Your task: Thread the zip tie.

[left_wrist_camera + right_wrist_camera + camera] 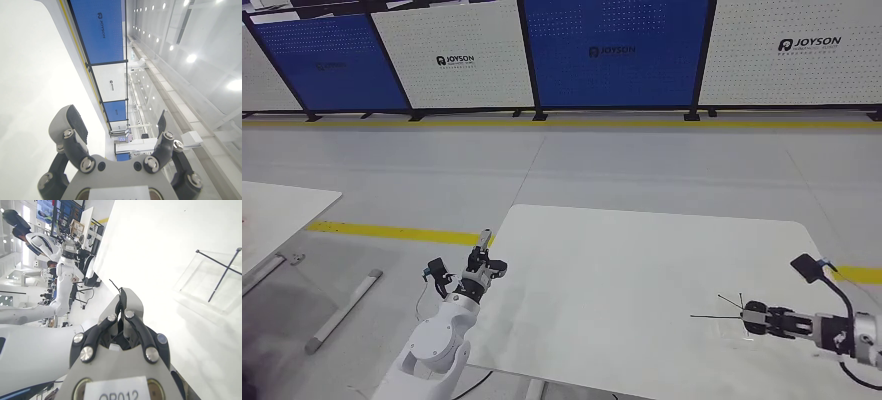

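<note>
My right gripper (pixel 121 295) is shut on a thin black zip tie (pixel 114 284), whose long end pokes out past the fingertips. From above, that gripper (pixel 746 318) hovers over the white table's (pixel 642 290) near right part, and the held zip tie (pixel 712 317) runs out level toward the table's middle. Two more black zip ties (pixel 224 270) lie crossed in a clear tray (pixel 196 279) just beyond it; only their ends show in the top view. My left gripper (pixel 118 115) is open and holds nothing, at the table's left edge (pixel 484 242).
The table's left edge and rounded corner (pixel 56 37) run beside my left gripper. Blue and white pegboard partitions (pixel 612 50) stand across the floor behind a yellow floor line (pixel 392 233). Another white table (pixel 282 210) stands off to the left.
</note>
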Action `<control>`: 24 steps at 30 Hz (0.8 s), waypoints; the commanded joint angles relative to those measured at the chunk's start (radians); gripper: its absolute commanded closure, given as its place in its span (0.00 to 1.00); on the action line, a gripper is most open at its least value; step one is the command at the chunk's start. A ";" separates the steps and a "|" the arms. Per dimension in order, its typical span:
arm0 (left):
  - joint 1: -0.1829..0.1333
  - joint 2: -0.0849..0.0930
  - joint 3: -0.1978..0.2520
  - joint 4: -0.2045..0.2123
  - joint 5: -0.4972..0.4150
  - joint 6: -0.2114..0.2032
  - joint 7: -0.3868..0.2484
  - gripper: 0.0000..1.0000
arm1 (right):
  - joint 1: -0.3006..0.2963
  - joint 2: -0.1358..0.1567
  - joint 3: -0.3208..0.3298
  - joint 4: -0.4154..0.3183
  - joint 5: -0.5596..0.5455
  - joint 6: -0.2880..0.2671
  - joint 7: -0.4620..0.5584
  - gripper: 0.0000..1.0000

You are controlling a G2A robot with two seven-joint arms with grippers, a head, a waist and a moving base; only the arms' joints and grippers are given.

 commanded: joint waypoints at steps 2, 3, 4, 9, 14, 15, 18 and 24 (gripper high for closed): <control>0.000 0.000 0.000 0.000 0.000 0.000 0.000 0.00 | 0.003 -0.007 0.001 -0.013 0.066 -0.068 -0.041 1.00; 0.000 0.000 0.000 0.000 0.000 0.000 0.000 0.00 | 0.003 -0.008 0.002 -0.012 0.083 -0.086 -0.044 1.00; 0.000 0.000 0.000 0.000 0.000 0.000 0.000 0.00 | 0.004 -0.010 -0.004 -0.018 0.109 -0.107 -0.037 1.00; 0.000 0.000 0.000 0.000 0.000 0.000 0.000 0.00 | 0.069 -0.029 -0.101 0.011 0.187 -0.138 0.020 1.00; 0.000 0.000 0.000 0.000 0.000 0.000 0.000 0.00 | 0.069 -0.029 -0.101 0.011 0.187 -0.138 0.020 1.00; 0.000 0.000 0.000 0.000 0.000 0.000 0.000 0.00 | 0.069 -0.029 -0.101 0.011 0.187 -0.138 0.020 1.00; 0.000 0.000 0.000 0.000 0.000 0.000 0.000 0.00 | 0.069 -0.029 -0.101 0.011 0.187 -0.138 0.020 1.00; 0.000 0.000 0.000 0.000 0.000 0.000 0.000 0.00 | 0.063 -0.031 -0.105 0.010 0.188 -0.133 -0.002 1.00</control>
